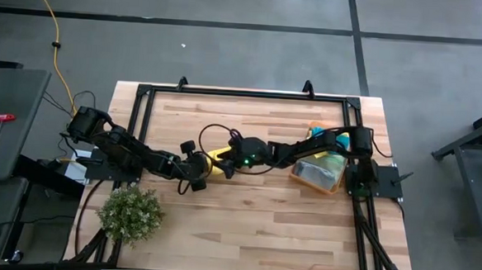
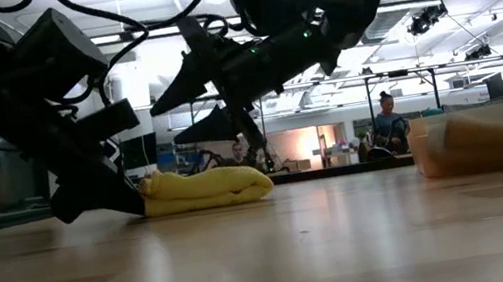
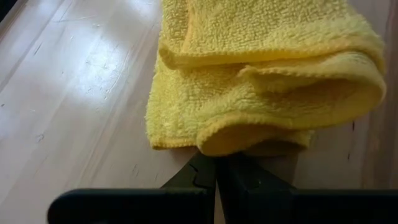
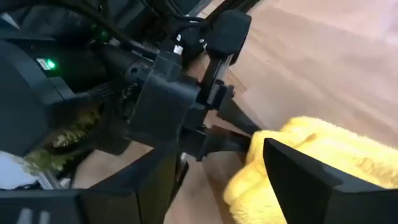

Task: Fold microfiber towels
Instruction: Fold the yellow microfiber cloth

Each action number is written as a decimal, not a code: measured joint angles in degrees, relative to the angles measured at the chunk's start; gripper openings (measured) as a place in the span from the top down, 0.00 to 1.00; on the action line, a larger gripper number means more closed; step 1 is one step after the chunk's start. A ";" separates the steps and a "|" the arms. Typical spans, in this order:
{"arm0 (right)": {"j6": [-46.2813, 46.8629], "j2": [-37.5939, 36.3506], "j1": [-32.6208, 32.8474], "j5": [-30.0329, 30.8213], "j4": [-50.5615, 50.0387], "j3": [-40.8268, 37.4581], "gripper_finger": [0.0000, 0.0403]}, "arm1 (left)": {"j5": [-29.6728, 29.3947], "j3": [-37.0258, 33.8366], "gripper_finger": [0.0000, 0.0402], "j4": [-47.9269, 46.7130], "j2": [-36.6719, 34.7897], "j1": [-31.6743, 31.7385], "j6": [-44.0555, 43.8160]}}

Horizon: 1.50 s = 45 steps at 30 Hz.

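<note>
**Observer A:** Working left to right on the overhead view. The plant (image 1: 129, 214) sits at about 7 o'clock on the table (image 1: 244, 234). The left gripper (image 1: 198, 172) is low, just left of table centre. What is its state?

**Observer B:** Its fingers are pressed together, tips against the near edge of the yellow towel (image 3: 261, 81) — touching or pinning it, not visibly pinching it. The towel lies at table centre, doubled over in layers, with folded edges showing in the left wrist view.

**Observer A:** And the right gripper (image 1: 223, 169)?

**Observer B:** At 3 o'clock of the towel, directly over it. The fingers are spread; one dark finger (image 4: 305, 180) stands across the cloth, nothing clamped. From table height it sits clear above the bundle.

**Observer A:** Further right?

**Observer B:** The orange bin (image 1: 321, 174) at 3 o'clock of the table, with more towels (image 1: 336, 159) in it.

**Observer A:** Step in hand?

**Observer B:** By my reading, release after a fold — the yellow towel looks nearly finished. The next move calls for moving the right arm back to the right, to the towel's right end, then squaring or setting aside the bundle.
</note>
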 joint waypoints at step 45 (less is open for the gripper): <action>-26.84 -3.56 -0.49 16.35 -26.16 -5.25 0.41 | 8.95 0.02 1.00 12.48 0.59 9.86 12.62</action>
